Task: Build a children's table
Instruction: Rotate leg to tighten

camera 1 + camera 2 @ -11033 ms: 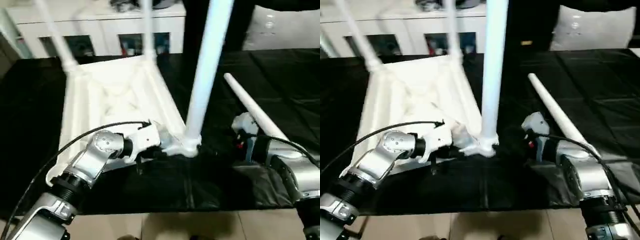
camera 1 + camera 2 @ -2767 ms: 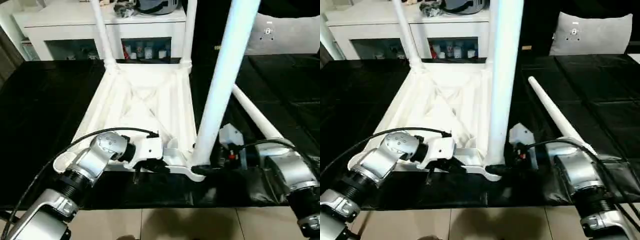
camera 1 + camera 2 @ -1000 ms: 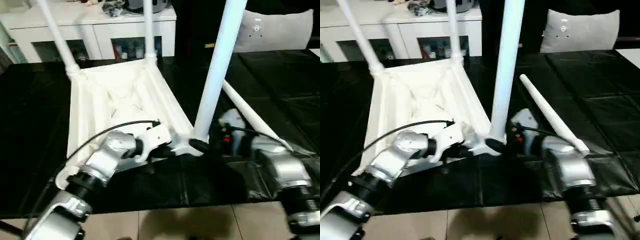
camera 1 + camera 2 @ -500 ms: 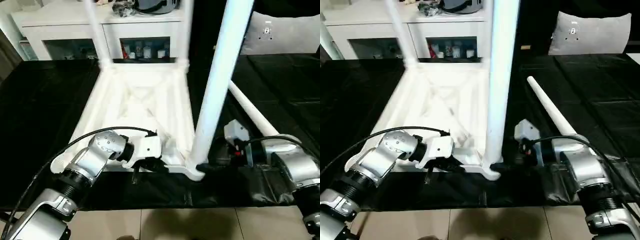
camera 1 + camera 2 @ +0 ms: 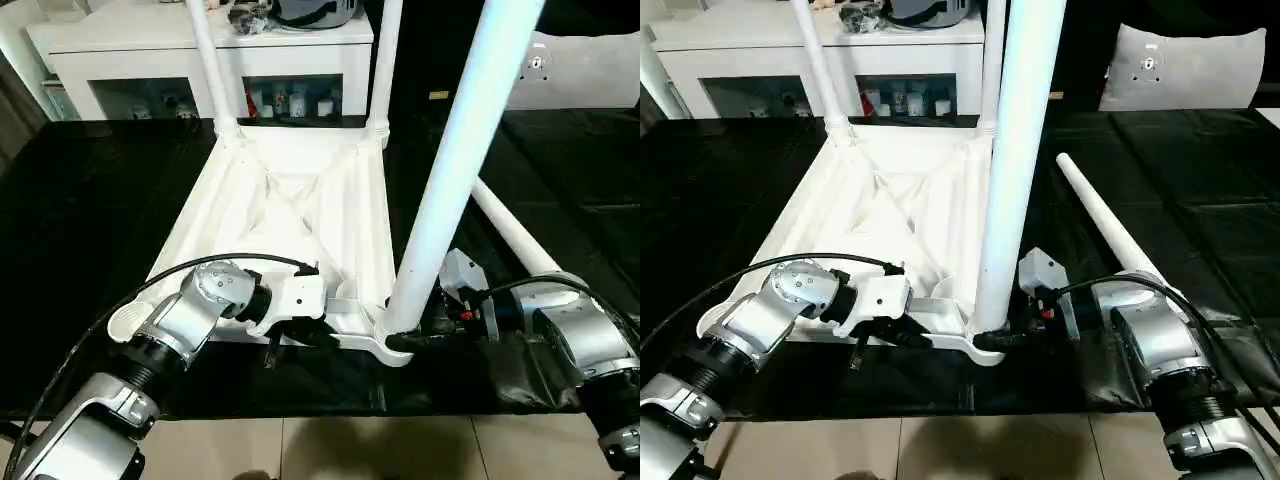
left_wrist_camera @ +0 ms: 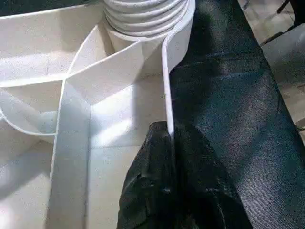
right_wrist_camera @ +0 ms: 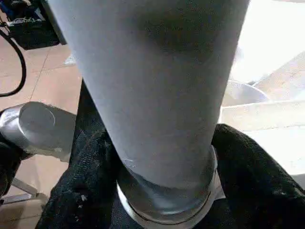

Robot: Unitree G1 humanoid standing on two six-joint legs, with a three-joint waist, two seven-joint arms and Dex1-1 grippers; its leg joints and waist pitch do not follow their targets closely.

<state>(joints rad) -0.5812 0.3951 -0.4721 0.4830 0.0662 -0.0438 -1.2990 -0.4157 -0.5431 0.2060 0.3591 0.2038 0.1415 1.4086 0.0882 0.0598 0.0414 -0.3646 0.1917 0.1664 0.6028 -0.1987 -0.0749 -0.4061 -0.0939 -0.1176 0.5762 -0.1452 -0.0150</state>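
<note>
The upturned all-white plastic table top [image 5: 290, 215] with ribbed underside lies centre-left on the black cloth. At lower left, the left gripper [image 6: 170, 138] pinches the top's thin rim wall, steadying it. At centre, the right gripper [image 7: 164, 157] straddles the base of the white tapered leg [image 5: 455, 150] at its corner socket (contact unclear); judged best kept plumb while seating. No writing is legible.

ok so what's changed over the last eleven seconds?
The right gripper has come over from beside the loose leg to the base of the near upright leg. Unchanged: the left gripper stays clamped on the tabletop rim, and the loose leg still lies on the black cloth.
</note>
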